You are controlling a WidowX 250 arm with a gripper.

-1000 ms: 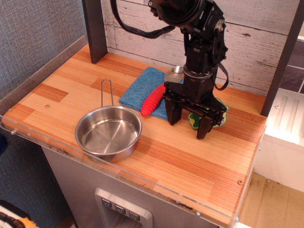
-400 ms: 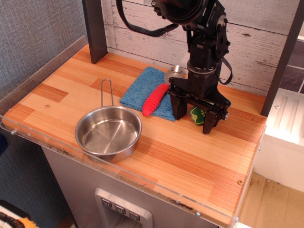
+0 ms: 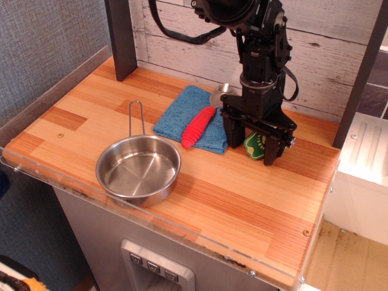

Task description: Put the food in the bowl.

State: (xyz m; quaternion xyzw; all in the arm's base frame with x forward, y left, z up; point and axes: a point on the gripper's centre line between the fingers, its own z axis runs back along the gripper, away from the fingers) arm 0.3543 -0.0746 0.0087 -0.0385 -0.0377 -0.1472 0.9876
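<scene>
The food, a flat green toy pepper half (image 3: pixel 255 143) with a yellow outline, lies on the wooden table at the right, mostly hidden behind my gripper. My black gripper (image 3: pixel 251 147) points down with its two fingers spread, one on each side of the pepper, tips at or near the table. The fingers do not appear to touch the pepper. The bowl, a shallow shiny steel pan (image 3: pixel 139 169) with a thin wire loop handle, stands empty near the front left edge, well to the left of my gripper.
A blue cloth (image 3: pixel 188 119) lies left of my gripper with a red-handled metal spoon (image 3: pixel 197 127) on it. A dark post (image 3: pixel 122 38) stands at the back left. A white plank wall runs behind. A clear lip edges the table front.
My gripper has moved back and to the right, so its open fingers now straddle the green pepper. The pepper has shifted and turned a little; the pan has stayed in place.
</scene>
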